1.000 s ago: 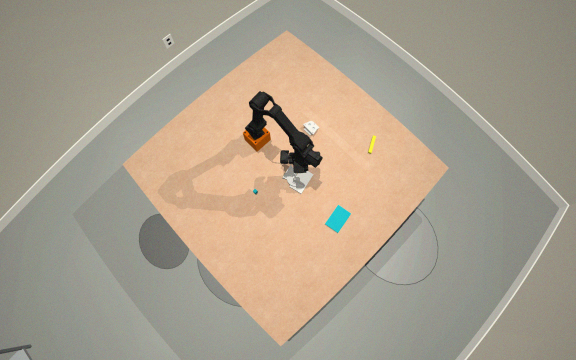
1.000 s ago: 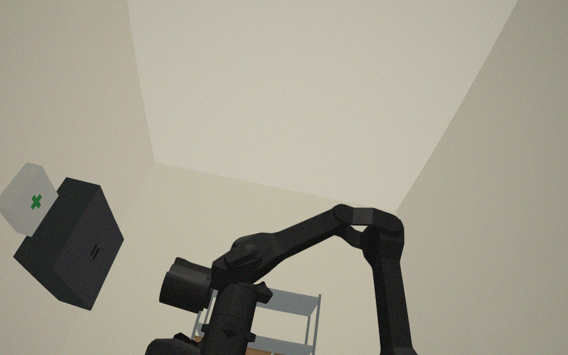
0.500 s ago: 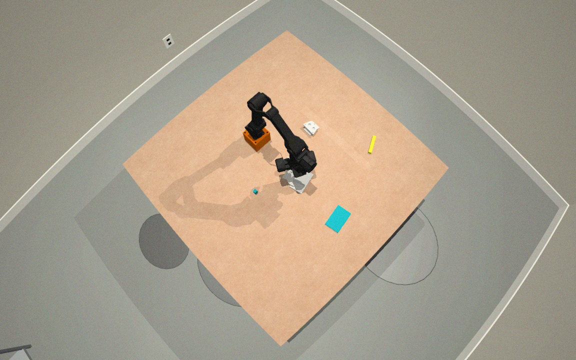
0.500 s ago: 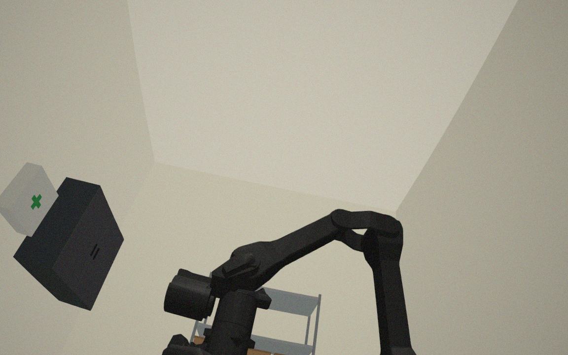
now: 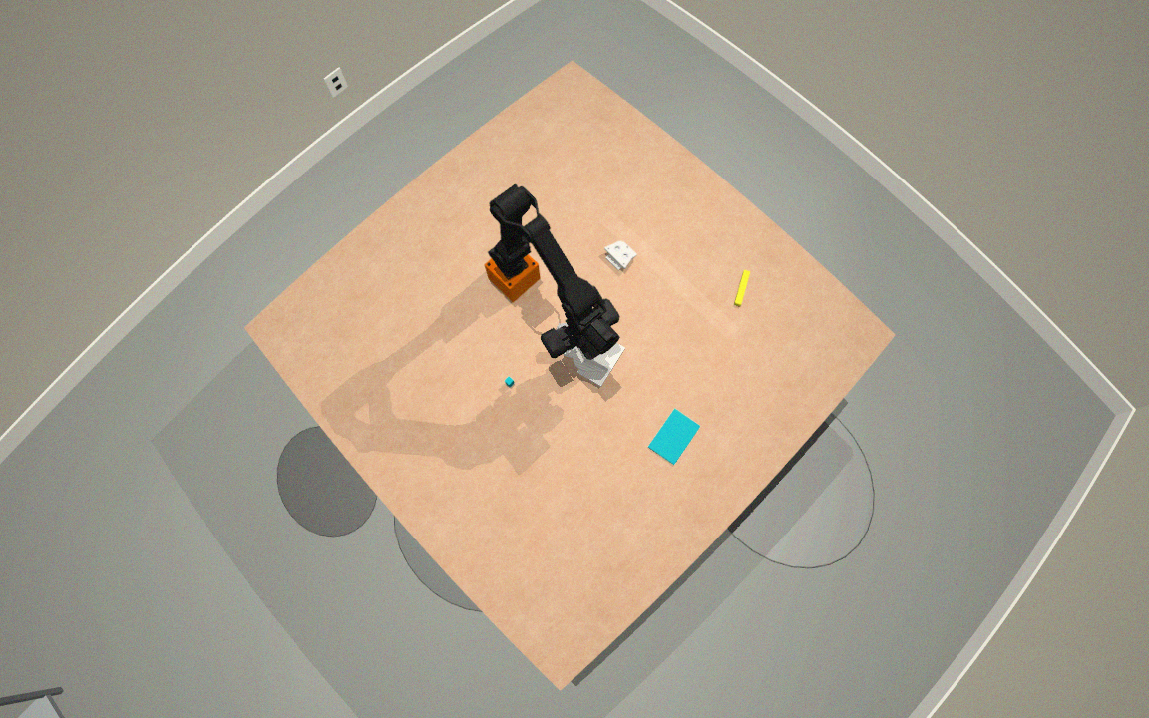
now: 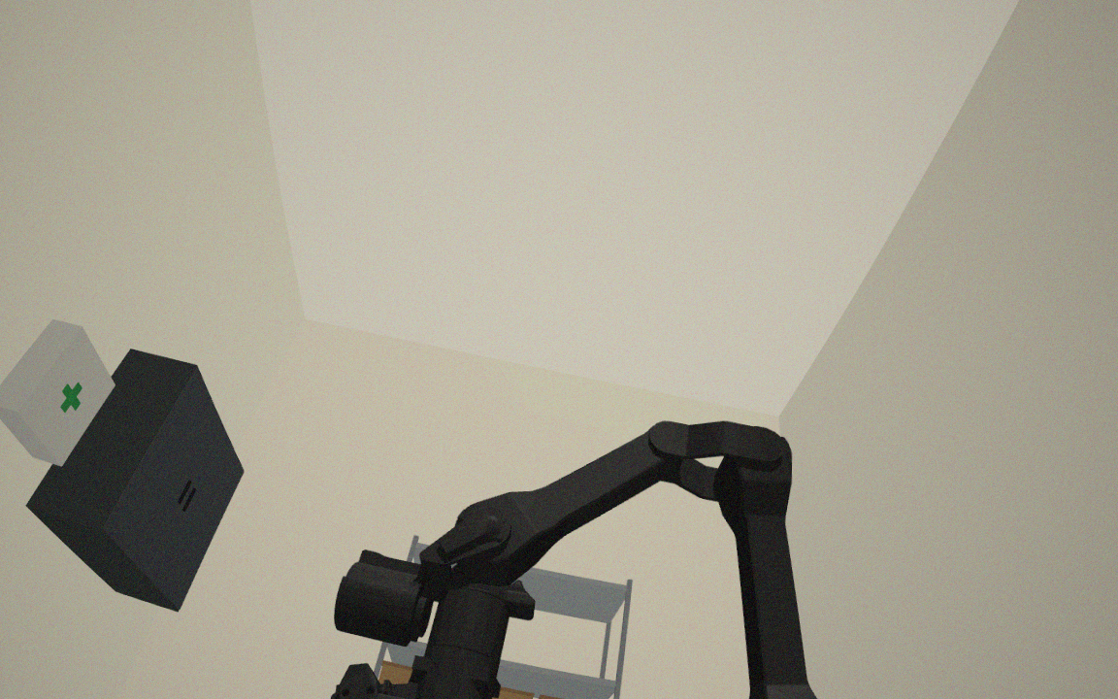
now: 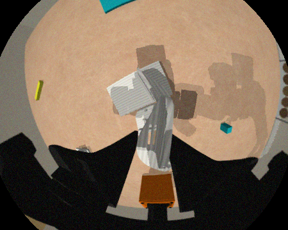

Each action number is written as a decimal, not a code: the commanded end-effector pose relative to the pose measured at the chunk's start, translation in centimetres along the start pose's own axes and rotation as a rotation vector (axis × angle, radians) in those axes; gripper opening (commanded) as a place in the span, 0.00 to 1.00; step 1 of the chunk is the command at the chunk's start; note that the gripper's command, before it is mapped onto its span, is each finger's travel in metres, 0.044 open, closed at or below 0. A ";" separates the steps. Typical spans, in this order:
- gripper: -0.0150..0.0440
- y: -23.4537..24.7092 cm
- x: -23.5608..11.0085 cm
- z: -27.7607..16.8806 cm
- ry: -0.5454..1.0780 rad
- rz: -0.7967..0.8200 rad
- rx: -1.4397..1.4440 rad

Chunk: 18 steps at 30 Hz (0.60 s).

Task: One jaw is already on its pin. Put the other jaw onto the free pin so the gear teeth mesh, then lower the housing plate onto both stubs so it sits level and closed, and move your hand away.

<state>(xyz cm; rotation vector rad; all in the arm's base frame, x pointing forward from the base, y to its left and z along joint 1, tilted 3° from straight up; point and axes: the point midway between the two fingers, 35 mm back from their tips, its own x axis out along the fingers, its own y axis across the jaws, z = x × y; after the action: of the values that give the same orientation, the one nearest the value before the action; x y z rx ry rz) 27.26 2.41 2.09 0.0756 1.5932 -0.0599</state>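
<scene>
My gripper (image 7: pixel 153 135) is shut on a long white-grey jaw (image 7: pixel 155 156) with slots, seen in the wrist view. The jaw's far end overlaps the white base assembly (image 5: pixel 598 367) (image 7: pixel 160 75), so contact cannot be told. A raised ribbed block (image 7: pixel 131 94) stands on that assembly. The other jaw and both pins are hidden or cannot be made out. The arm covers part of the assembly in the top view. The white housing plate (image 5: pixel 620 254) (image 7: pixel 83 149), with two holes, lies apart from the assembly, beyond my left finger in the wrist view.
A cyan plate (image 5: pixel 674 436) (image 7: pixel 116 4), a yellow bar (image 5: pixel 742 287) (image 7: pixel 39 90) and a small cyan block (image 5: pixel 509 382) (image 7: pixel 226 128) lie around the assembly. The orange arm base (image 5: pixel 512 281) (image 7: pixel 157 188) stands behind the gripper. The exterior view shows only the upper arm and room.
</scene>
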 end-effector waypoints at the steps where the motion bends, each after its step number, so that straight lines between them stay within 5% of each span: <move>1: 0.48 -0.9 0.2 -0.2 0.007 -0.006 -0.083; 18: 0.48 -3.6 0.3 -0.4 0.010 -0.007 -0.366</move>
<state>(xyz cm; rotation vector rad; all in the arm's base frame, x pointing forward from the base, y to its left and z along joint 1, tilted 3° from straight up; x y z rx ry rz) 26.83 -0.79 2.00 -0.1864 1.5864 0.2026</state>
